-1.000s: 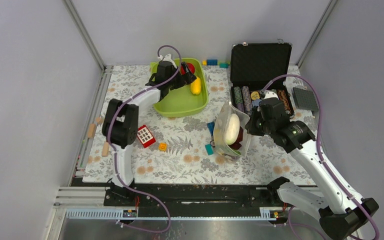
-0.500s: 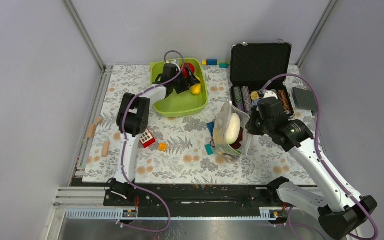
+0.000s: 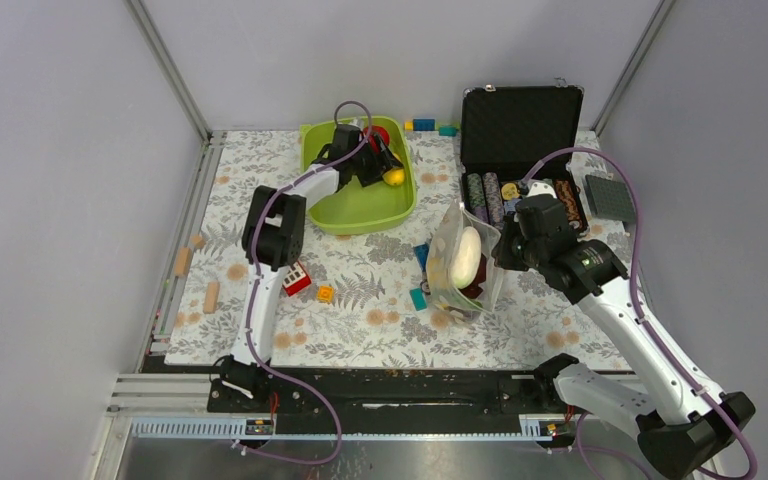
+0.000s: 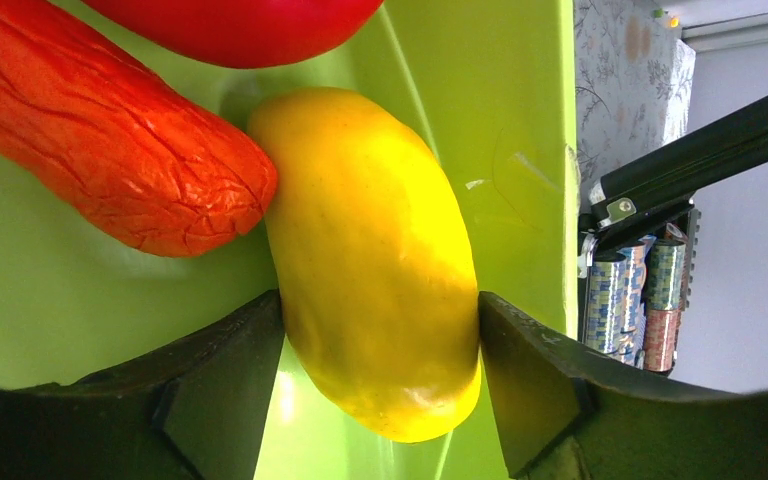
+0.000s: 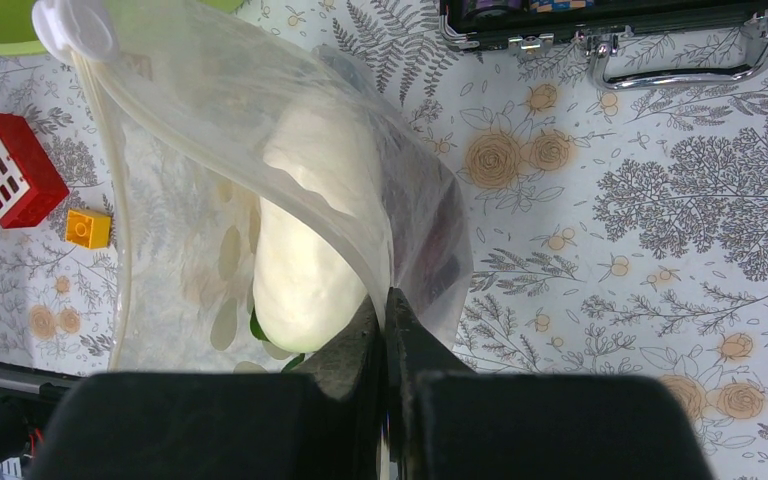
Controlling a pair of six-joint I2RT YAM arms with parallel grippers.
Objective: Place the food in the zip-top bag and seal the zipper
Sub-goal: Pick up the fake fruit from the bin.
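Note:
My left gripper is inside the lime-green tray, its fingers on both sides of a yellow food piece and touching it. An orange-red piece and a red piece lie beside it in the tray. My right gripper is shut on the edge of the clear zip-top bag and holds its mouth up and open. A white food piece and a dark maroon piece sit inside the bag. The zipper strip runs along the mouth edge.
An open black case with poker chips stands at the back right. A red block, a yellow block and teal blocks lie on the floral mat. Wooden pegs lie at the left edge.
My left arm has reached farther right into the tray and its gripper is closing round the yellow piece. The right gripper and bag have stayed put.

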